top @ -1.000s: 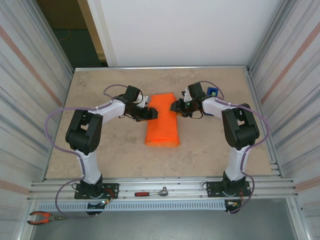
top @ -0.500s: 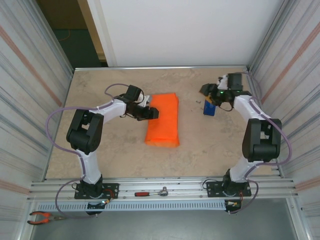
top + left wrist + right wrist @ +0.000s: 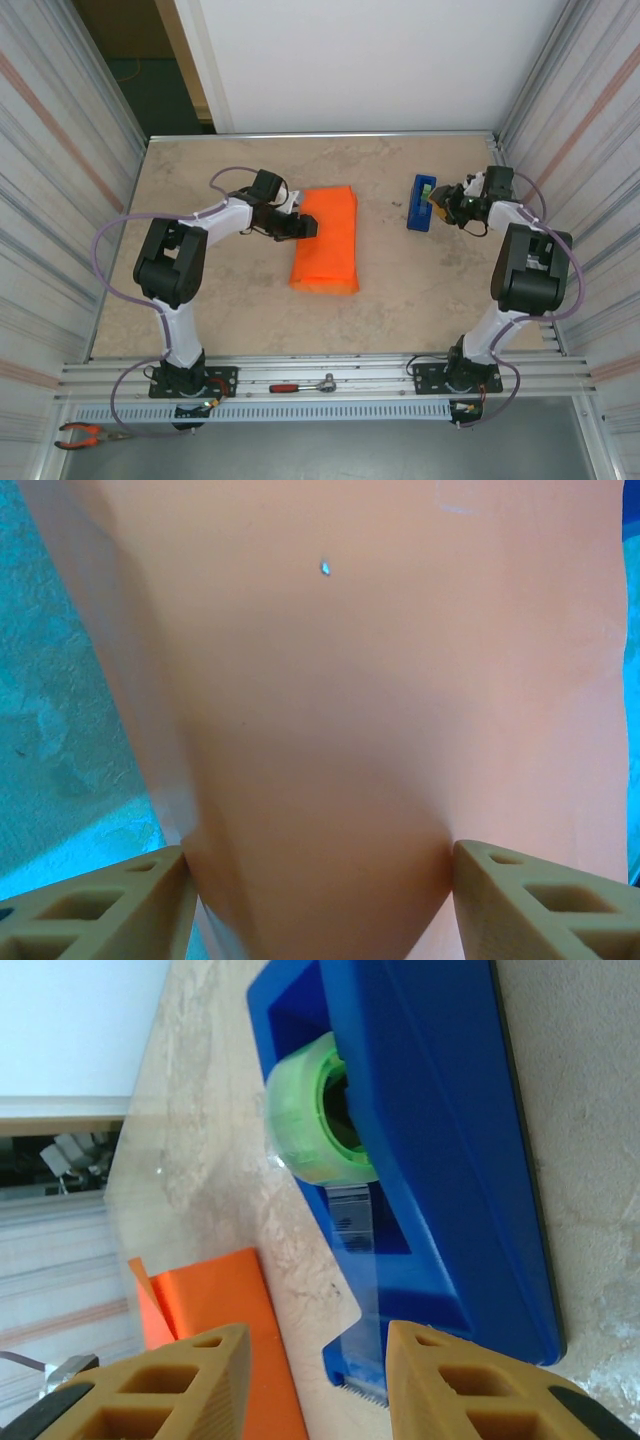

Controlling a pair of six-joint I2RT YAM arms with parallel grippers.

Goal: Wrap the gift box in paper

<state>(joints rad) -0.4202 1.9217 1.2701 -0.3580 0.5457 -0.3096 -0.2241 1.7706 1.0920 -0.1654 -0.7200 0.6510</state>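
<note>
The orange paper (image 3: 326, 238) lies folded into a long bundle at mid-table; the gift box is hidden under it. My left gripper (image 3: 300, 227) sits at the bundle's upper left edge. In the left wrist view its fingers (image 3: 120, 905) stand at both sides of a bulge of the paper (image 3: 350, 680), but it is still part open. Over at the right, my right gripper (image 3: 445, 204) stands just beside the blue tape dispenser (image 3: 421, 203). It (image 3: 318, 1380) is open, with the dispenser's (image 3: 450, 1110) toothed cutter and clear tape strip just ahead of the fingertips.
A green tape roll (image 3: 310, 1120) sits in the dispenser. Corrugated walls close in both sides. A red-handled ratchet (image 3: 300, 386) and pliers (image 3: 85, 435) lie on the front rail. A corner of the orange paper (image 3: 215, 1300) shows left of the dispenser.
My right arm has left the bundle's right side and swung right to the tape dispenser, its jaws narrowing. The left gripper has stayed on the paper.
</note>
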